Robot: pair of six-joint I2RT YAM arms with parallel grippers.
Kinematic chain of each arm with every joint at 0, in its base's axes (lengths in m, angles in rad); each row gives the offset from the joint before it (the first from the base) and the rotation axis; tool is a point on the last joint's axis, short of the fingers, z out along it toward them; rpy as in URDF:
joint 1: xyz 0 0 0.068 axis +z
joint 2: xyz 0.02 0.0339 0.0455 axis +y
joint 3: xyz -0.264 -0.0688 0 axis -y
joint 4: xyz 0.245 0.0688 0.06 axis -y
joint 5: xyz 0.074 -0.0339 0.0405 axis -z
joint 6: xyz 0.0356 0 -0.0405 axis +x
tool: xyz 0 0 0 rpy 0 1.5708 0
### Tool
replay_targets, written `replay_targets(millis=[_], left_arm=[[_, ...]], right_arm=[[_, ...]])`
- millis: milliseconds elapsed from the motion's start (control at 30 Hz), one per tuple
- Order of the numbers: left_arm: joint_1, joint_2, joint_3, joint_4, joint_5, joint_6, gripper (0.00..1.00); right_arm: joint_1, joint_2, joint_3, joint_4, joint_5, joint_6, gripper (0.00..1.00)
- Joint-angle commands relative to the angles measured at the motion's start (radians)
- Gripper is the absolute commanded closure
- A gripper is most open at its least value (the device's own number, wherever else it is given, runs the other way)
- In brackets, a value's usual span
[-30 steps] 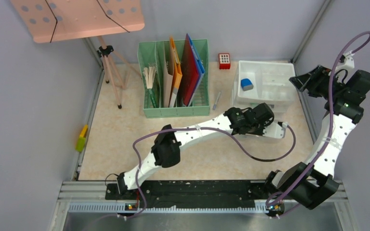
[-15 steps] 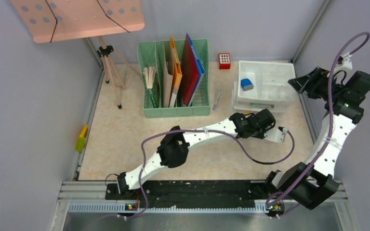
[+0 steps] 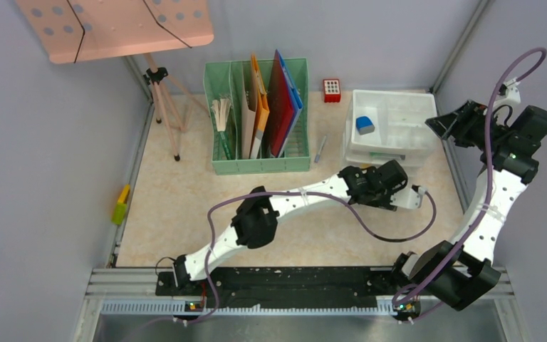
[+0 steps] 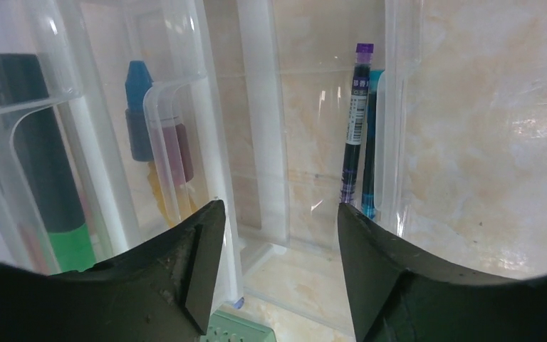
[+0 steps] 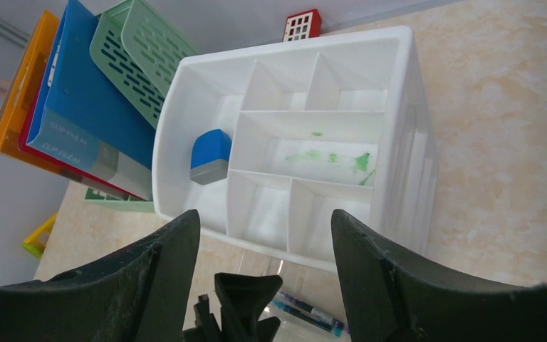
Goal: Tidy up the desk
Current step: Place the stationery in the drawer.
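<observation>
The desk is a beige marbled tabletop. At its back right stands a white compartment organizer with a blue-and-grey block in one cell. My left gripper is at the organizer's front, at its clear drawer. Its jaws are open with nothing between them. The drawer holds a purple pen and a teal pen. My right gripper hangs open above the organizer, holding nothing.
A green file rack with orange, red and blue folders stands mid-back. A small red cube sits left of the organizer, a grey pen beside the rack. A pink music stand occupies the back left. A yellow-green object lies at the left wall.
My left gripper has gone from shut to open at the drawer, after its arm shifted slightly right. The right arm has not moved.
</observation>
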Motion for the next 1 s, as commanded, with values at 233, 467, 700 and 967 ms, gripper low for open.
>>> replay_targets(millis=[233,467,700,967], left_arm=[[0.002,-0.455,-0.282,0.017,0.005,-0.204,0.1],[0.101,-0.63,-0.502,0.07,0.03,-0.372,0.08],[0.252,-0.572,-0.438,0.049,0.243,-0.507,0.14],[0.328,-0.417,-0.37,0.15,0.184,-0.558,0.18]], right_arm=[[-0.012,-0.047,0.103,-0.055,-0.008,-0.1,0.31],[-0.012,-0.05,0.134,-0.073,-0.008,-0.113,0.31],[-0.012,-0.049,0.124,-0.057,-0.007,-0.087,0.31],[-0.012,-0.042,0.118,-0.061,-0.008,-0.083,0.32]])
